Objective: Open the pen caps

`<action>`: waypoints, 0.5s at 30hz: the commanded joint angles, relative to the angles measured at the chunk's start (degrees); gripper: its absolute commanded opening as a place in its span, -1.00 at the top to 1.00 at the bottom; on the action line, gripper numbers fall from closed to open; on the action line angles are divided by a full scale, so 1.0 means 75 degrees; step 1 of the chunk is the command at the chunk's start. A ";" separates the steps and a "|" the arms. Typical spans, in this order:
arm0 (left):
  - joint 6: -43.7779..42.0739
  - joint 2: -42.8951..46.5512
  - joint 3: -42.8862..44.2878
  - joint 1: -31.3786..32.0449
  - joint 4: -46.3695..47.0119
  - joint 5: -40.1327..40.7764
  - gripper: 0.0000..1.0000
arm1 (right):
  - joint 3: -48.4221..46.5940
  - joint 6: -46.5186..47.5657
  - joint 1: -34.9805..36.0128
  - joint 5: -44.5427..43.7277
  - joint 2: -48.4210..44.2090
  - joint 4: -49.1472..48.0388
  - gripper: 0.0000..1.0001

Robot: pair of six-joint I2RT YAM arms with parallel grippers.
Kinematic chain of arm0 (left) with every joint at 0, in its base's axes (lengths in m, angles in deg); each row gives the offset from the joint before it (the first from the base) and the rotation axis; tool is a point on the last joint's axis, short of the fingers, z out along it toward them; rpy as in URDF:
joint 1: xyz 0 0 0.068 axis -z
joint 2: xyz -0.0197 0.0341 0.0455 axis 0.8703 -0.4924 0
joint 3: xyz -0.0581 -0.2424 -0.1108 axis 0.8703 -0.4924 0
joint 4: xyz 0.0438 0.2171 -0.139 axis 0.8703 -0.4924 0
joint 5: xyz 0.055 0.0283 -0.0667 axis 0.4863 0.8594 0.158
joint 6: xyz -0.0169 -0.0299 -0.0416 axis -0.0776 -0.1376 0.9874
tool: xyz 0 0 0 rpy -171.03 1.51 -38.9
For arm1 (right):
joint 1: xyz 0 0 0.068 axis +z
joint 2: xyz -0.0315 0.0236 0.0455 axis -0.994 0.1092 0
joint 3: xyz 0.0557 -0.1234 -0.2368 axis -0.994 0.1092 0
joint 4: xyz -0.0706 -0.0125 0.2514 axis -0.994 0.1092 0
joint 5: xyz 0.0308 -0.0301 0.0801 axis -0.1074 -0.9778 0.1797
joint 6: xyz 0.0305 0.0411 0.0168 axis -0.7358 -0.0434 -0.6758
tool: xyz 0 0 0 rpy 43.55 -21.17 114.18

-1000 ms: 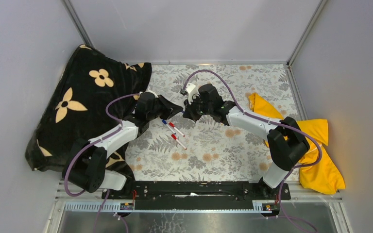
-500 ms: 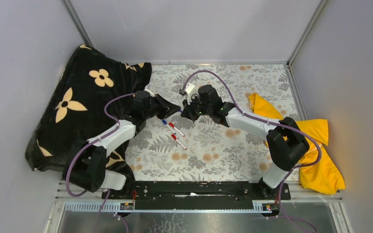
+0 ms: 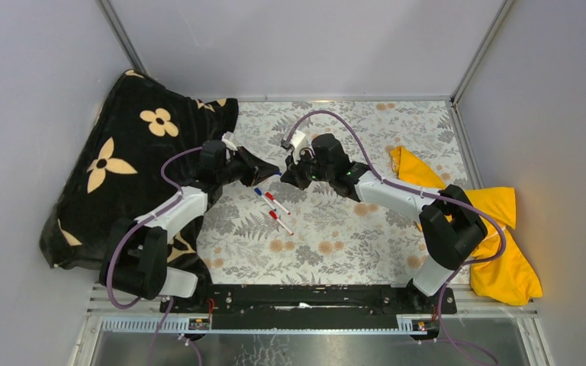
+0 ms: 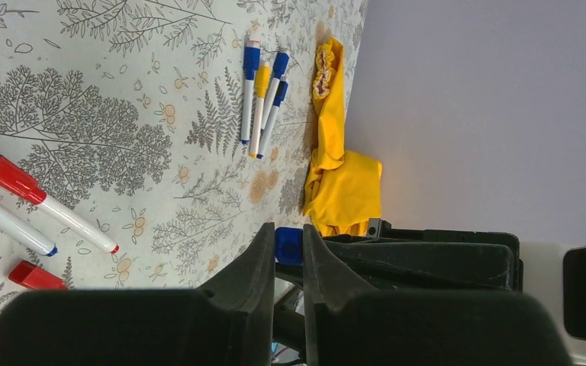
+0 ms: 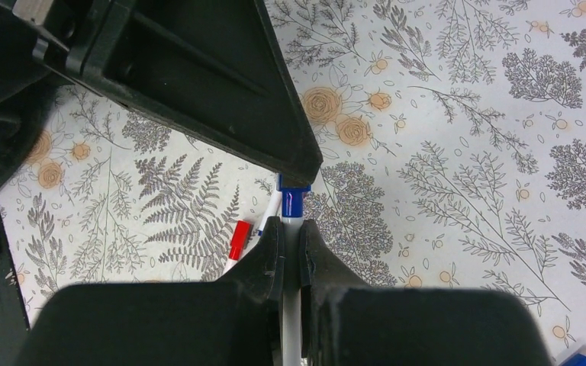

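My left gripper (image 3: 274, 173) and right gripper (image 3: 287, 178) meet tip to tip above the floral mat (image 3: 336, 244). In the left wrist view the left gripper (image 4: 288, 232) is shut on a blue pen cap (image 4: 288, 245). In the right wrist view the right gripper (image 5: 291, 225) is shut on a white pen barrel (image 5: 291, 328). Its blue cap (image 5: 293, 201) pokes out into the left fingers (image 5: 290, 152) and looks seated on the barrel. Three more pens (image 3: 273, 204) lie just below the grippers. Two of them have red caps. Several capped blue and yellow pens (image 4: 263, 88) lie farther off.
A black blanket with cream flowers (image 3: 122, 168) is heaped at the left, under the left arm. A yellow cloth (image 3: 496, 229) lies at the right by the right arm. Grey walls close in the back and sides.
Both grippers have shifted a little to the left together, still joined on the same pen. The pens on the mat have not moved.
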 commanded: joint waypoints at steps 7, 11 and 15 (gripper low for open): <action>-0.0335 -0.0273 0.0053 -0.1359 0.0039 0.2174 1.00 | 0.0398 0.0129 -0.0407 -0.0044 -0.0802 0.1569 1.00; -0.0355 -0.0263 0.0055 -0.1504 0.0027 0.2157 1.00 | 0.0464 0.0117 -0.0449 -0.0032 -0.0833 0.1540 1.00; -0.0370 -0.0188 -0.0032 -0.1647 0.0054 0.2115 1.00 | 0.0576 0.0084 -0.0478 -0.0049 -0.0862 0.1459 1.00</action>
